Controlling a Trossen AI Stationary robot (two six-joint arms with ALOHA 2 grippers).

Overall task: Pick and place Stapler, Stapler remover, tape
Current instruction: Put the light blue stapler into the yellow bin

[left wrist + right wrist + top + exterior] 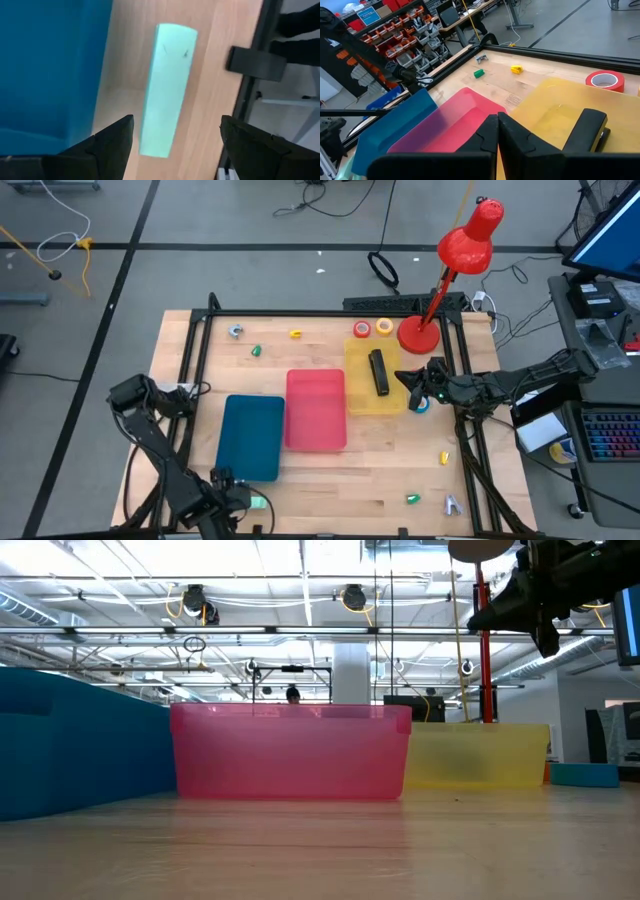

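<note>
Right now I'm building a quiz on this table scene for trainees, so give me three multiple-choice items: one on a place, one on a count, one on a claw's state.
1. Where does the black stapler lie?
A. in the blue tray
B. in the yellow tray
C. on the bare wood

2. How many trays sit on the table?
A. two
B. three
C. four

3. How does the left claw stand?
A. open above a pale green stapler
C. shut on a red tape roll
B. shut on nothing

Answers:
1. B: the high view shows it inside the yellow tray.
2. B: the blue tray, pink tray and yellow one lie side by side.
3. A: the left wrist view shows its fingers spread with the pale green stapler lying on the wood between them.
</note>
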